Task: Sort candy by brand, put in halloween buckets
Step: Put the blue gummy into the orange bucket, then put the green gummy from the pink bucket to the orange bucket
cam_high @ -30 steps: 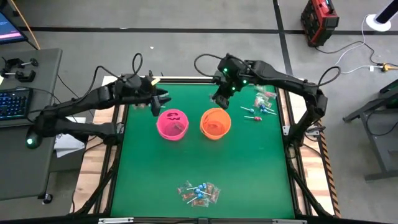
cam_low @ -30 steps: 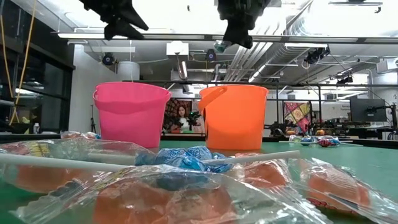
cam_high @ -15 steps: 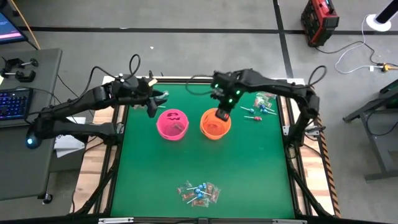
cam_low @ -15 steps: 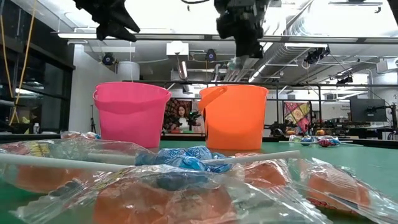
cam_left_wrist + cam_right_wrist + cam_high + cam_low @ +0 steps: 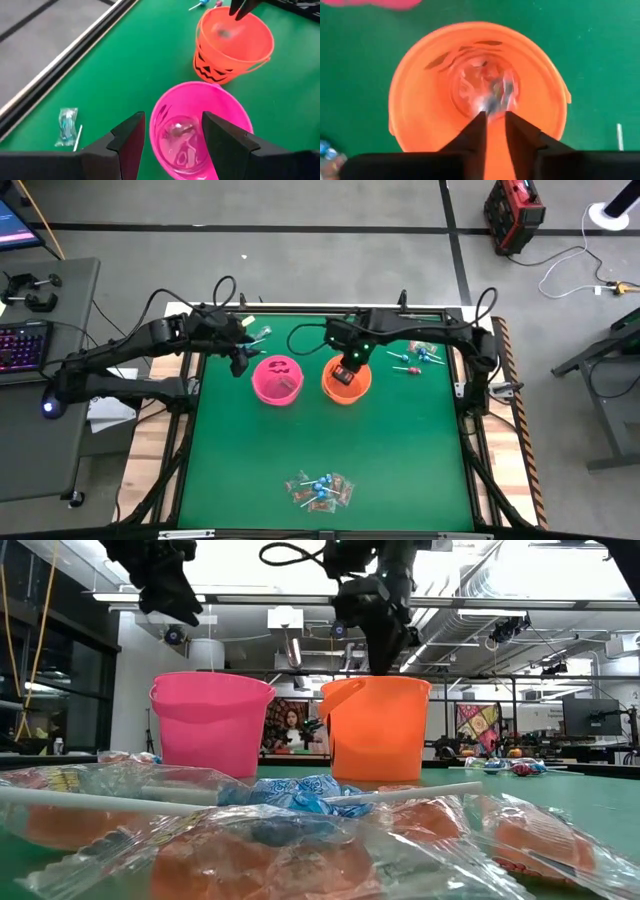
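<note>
The pink bucket (image 5: pixel 277 378) and the orange bucket (image 5: pixel 362 386) stand upright side by side at the table's middle. My right gripper (image 5: pixel 495 117) points down into the orange bucket's mouth (image 5: pixel 420 100), open by a narrow gap. A blurred candy piece (image 5: pixel 493 100) shows below its fingertips inside the bucket, among other wrapped pieces. My left gripper (image 5: pixel 172 137) hovers open above the pink bucket's left rim (image 5: pixel 160 107); a clear-wrapped piece (image 5: pixel 177 134) lies on that bucket's floor. One candy pile (image 5: pixel 320 490) lies near the near edge, another (image 5: pixel 420 348) at the far right.
A wrapped bluish candy and a white-sticked lollipop (image 5: pixel 67 126) lie on the green mat by the far-left edge, left of the pink bucket. The mat between the buckets and the near pile is bare. In the low view the near pile (image 5: pixel 300 830) fills the foreground.
My right gripper has swung from the table's far side toward the near edge and down, until its fingertips reach the orange bucket's mouth. The small piece seen at its fingertips earlier now shows blurred inside the bucket. My left gripper has drifted slightly toward the table's left.
</note>
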Controlling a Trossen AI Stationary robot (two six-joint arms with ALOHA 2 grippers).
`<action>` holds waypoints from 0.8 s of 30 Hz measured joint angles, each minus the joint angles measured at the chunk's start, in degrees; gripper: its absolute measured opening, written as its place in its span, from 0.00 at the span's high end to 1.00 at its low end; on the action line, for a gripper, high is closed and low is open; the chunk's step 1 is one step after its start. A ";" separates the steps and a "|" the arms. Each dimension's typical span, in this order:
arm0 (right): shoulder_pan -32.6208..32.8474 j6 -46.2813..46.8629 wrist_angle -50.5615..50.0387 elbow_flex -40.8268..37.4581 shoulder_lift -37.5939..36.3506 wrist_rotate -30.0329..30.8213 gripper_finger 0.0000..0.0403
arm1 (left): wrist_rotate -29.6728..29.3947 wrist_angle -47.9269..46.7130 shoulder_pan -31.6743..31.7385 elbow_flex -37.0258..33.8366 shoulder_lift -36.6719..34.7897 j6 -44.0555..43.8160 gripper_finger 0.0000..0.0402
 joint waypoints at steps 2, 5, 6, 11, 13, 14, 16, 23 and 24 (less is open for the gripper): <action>-0.08 -0.88 0.00 0.00 0.01 -1.17 0.73 | -0.02 -0.32 0.00 0.00 0.00 -1.31 0.53; -0.07 -2.54 -0.35 0.00 -0.09 -0.61 0.59 | -0.04 -0.75 0.00 0.00 0.00 -3.97 0.53; -0.05 -2.52 -1.16 0.00 -0.28 -0.47 0.55 | -0.04 -1.00 0.00 0.00 0.00 -5.36 0.53; 2.93 -3.42 -5.57 0.00 -3.84 4.74 0.45 | 1.03 -2.09 -1.67 0.00 0.02 -10.04 0.53; 4.78 -3.74 -7.00 0.00 -5.38 7.93 0.45 | 0.67 -3.19 -3.57 0.02 0.47 -10.44 0.53; 5.59 -3.73 -7.57 0.00 -6.19 9.14 0.45 | -0.57 -4.61 -4.65 0.02 0.85 -11.42 0.53; 6.75 -3.18 -8.12 0.00 -7.72 10.82 0.45 | -3.84 -7.92 -6.41 0.02 2.20 -15.84 0.54; 7.19 -2.44 -9.04 0.02 -10.44 11.75 0.45 | -4.49 -9.86 -7.15 -0.02 11.18 -28.23 0.55; 7.08 -2.39 -9.71 0.02 -10.76 11.75 0.45 | -4.01 -10.02 -7.15 -0.02 12.86 -28.69 0.55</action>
